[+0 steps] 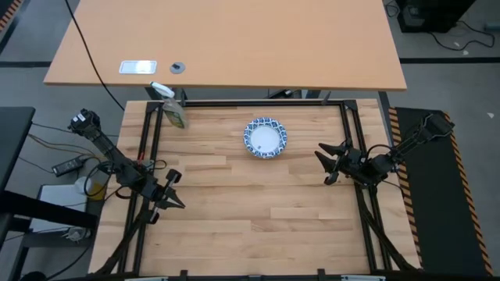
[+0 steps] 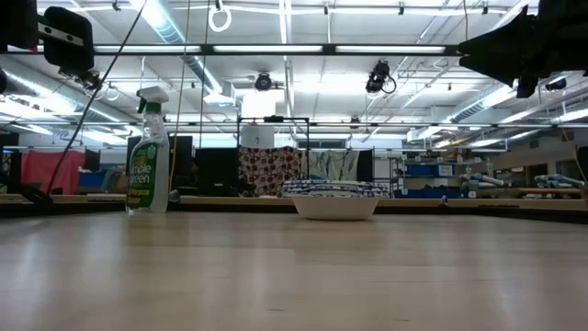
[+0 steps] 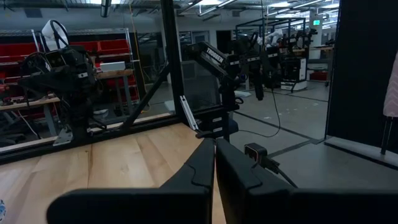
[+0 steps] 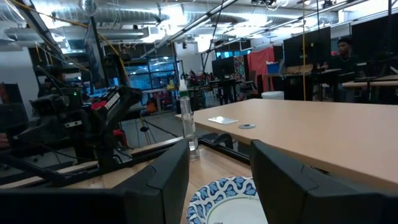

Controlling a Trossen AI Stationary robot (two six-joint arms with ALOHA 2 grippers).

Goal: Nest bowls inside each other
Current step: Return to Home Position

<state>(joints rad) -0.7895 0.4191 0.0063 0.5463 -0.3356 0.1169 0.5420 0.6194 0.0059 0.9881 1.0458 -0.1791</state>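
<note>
The bowls (image 1: 266, 138) stand as one nested stack on the wooden table, at the middle of its far half. Each is white inside with a blue-and-white patterned rim. In the low view the stack (image 2: 333, 200) rests on its white base, with patterned rims layered on top. My right gripper (image 1: 324, 162) is open near the table's right edge, raised above the table and pointing toward the stack, which shows beyond its fingers (image 4: 227, 199). My left gripper (image 1: 173, 195) is shut at the table's left edge, raised, well away from the bowls. Neither gripper holds anything.
A spray bottle (image 1: 170, 105) stands at the table's far left corner, upright in the low view (image 2: 147, 165). A black frame (image 1: 258, 102) runs along the table's edges. A second, lighter table (image 1: 226, 47) lies beyond the far edge. Bare wood lies in front of the stack.
</note>
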